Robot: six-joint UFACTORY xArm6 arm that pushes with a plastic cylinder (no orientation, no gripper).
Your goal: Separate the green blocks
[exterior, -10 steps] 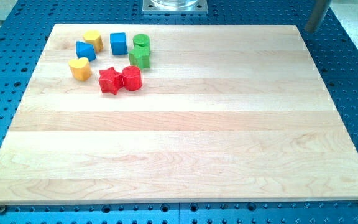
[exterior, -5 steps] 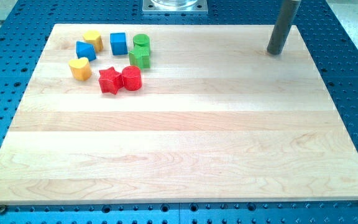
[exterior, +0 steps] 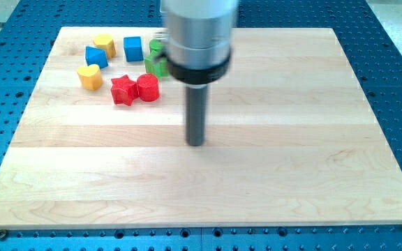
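Two green blocks sit touching at the view's upper left: a green cylinder (exterior: 156, 46) above a green star-like block (exterior: 154, 65). The arm's metal body partly hides both. My tip (exterior: 197, 143) rests on the board near its middle, well below and to the right of the green blocks, touching no block.
Near the green pair lie a blue cube (exterior: 132, 48), a blue wedge-like block (exterior: 96, 56), two yellow blocks (exterior: 104, 43) (exterior: 89, 77), a red star (exterior: 123, 90) and a red cylinder (exterior: 148, 87). The wooden board (exterior: 292, 174) lies on a blue perforated table.
My tip has swept from the board's upper right down and left to the middle. The arm's body now covers part of the green blocks. No block has moved.
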